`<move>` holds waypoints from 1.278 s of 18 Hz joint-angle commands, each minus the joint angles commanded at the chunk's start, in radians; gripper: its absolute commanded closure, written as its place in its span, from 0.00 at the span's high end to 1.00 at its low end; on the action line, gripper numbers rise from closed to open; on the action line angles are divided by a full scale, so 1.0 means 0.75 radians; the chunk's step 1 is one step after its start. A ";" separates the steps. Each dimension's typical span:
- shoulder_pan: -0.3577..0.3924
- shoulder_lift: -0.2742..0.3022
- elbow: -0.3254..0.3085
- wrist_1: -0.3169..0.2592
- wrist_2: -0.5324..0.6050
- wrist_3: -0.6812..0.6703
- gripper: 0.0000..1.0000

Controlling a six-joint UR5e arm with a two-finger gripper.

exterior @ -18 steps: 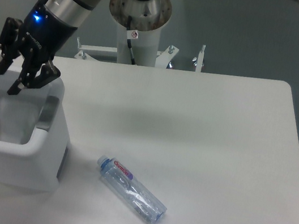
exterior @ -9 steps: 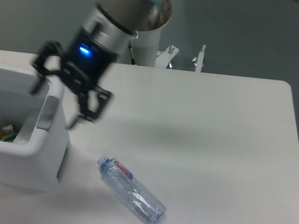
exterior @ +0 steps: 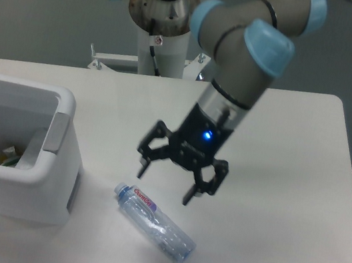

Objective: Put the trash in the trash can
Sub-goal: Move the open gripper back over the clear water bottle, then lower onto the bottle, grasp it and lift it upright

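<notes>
Moved: your gripper (exterior: 165,182) has swung from the trash can (exterior: 57,152) to above the bottle (exterior: 154,223).
Fingers: spread, empty.
Bottle: lying on the desk (exterior: 280,156).
Carton: seemingly binned.
Next: descend, grip the bottle.

Bottle (exterior: 154,224) label carries red lettering near the cap end; it seems to read 'Ganten'. No other legible text.
</notes>
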 joint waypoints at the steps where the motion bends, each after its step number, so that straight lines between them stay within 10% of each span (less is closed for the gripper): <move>1: -0.018 -0.039 0.022 -0.002 0.053 -0.041 1.00; 11: -0.155 -0.291 0.201 -0.031 0.458 -0.469 1.00; 14: -0.186 -0.323 0.203 -0.157 0.540 -0.495 1.00; 23: -0.248 -0.411 0.266 -0.172 0.626 -0.659 1.00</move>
